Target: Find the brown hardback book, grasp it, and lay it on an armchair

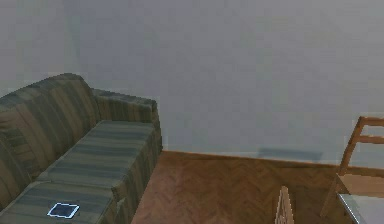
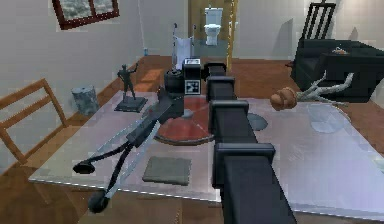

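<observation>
Lying on table [image 2: 320, 165]: reddish-brown flat thing [image 2: 185, 129], outline unclear.

- A sofa [image 1: 90, 150] runs along the forward view's left wall, with a small flat thing [image 1: 64, 210] on its seat. A wooden chair [image 1: 365, 150] stands at the right edge.
- In the arm side view, the worktop [image 2: 320, 165] spreads across the foreground, with a second chair [image 2: 30, 115] at its left side.
- On the worktop, a statuette [image 2: 126, 88] stands far left and a flat square slab [image 2: 167, 167] lies near, just left of the arm [image 2: 240, 160].
- The tool [image 2: 92, 187] slants left of the arm, toward the near left corner.
- Behind the worktop, a toilet [image 2: 213, 25] stands in a doorway.
</observation>
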